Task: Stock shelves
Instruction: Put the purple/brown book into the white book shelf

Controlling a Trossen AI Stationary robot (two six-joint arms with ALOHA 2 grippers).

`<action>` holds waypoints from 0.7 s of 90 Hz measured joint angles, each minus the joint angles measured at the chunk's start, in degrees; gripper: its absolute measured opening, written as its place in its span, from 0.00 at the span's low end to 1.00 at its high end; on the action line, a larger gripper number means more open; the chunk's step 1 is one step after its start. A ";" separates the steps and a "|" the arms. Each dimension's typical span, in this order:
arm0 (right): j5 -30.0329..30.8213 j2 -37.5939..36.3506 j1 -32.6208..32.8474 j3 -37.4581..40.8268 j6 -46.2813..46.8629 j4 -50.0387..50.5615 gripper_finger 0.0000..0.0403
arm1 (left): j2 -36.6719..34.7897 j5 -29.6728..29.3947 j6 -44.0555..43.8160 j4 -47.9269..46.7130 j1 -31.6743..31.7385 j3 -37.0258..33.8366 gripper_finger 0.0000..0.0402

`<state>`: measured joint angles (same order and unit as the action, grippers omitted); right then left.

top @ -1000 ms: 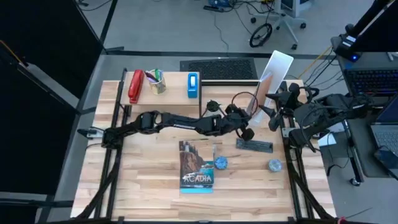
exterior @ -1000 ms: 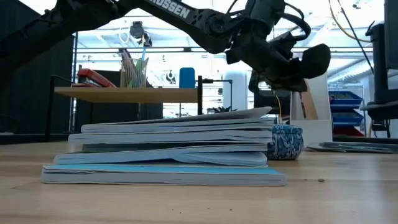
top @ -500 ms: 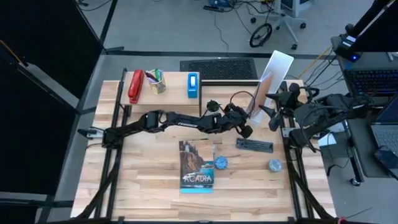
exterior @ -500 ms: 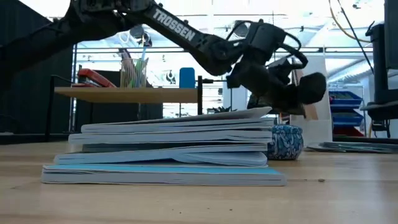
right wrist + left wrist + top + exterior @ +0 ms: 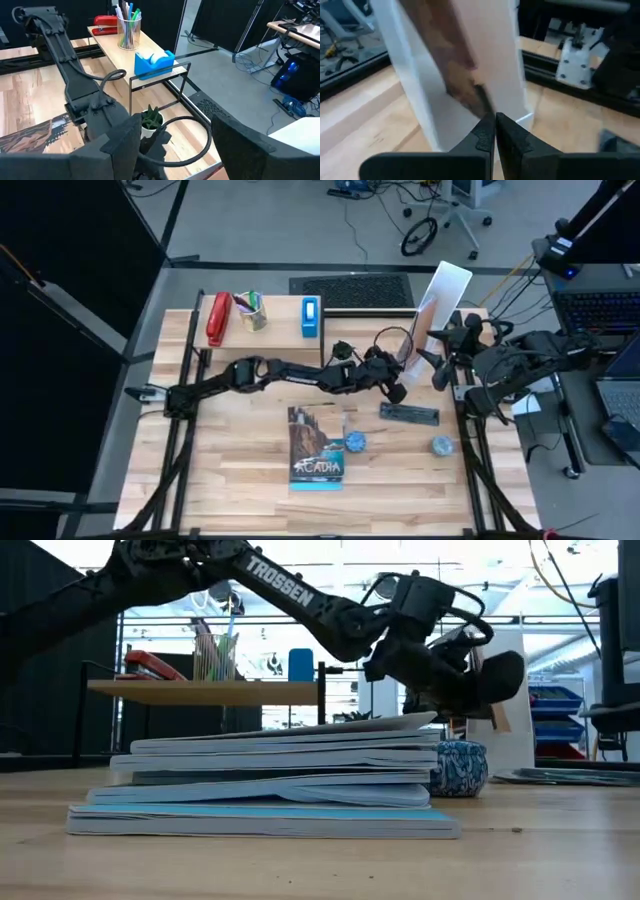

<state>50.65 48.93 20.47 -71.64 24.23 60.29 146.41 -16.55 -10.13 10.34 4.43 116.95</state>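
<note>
While my left gripper [image 5: 398, 392] reaches across the middle of the bench [image 5: 230, 480], its fingers [image 5: 485, 136] sit pressed together with nothing between them, right in front of the white file holder [image 5: 437, 305] at the far right. The wooden shelf [image 5: 262, 328] stands at the far left, carrying a red stapler [image 5: 217, 319], a pen cup [image 5: 252, 311] and a blue tape dispenser [image 5: 311, 316]. My right gripper [image 5: 172, 145] waits at the right edge, spread wide. A stack of books [image 5: 280, 775] lies near the front.
</note>
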 joint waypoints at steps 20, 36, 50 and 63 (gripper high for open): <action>0.01 0.00 0.00 0.00 -0.01 0.00 0.54 | 0.32 0.10 -0.04 0.03 -0.23 0.00 0.00; 0.04 0.01 0.00 0.00 -0.90 0.00 0.55 | 0.63 0.08 -0.04 0.05 1.13 0.00 0.00; 0.04 0.01 0.00 0.00 -0.90 0.00 0.54 | 0.63 1.70 0.00 2.50 2.44 0.00 0.00; 0.04 0.02 0.00 0.00 -0.90 0.00 0.54 | 0.63 2.22 0.02 2.30 2.84 0.00 0.00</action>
<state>50.70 48.95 20.47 -71.64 23.33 60.29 147.04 -14.33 -10.11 12.65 7.27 116.95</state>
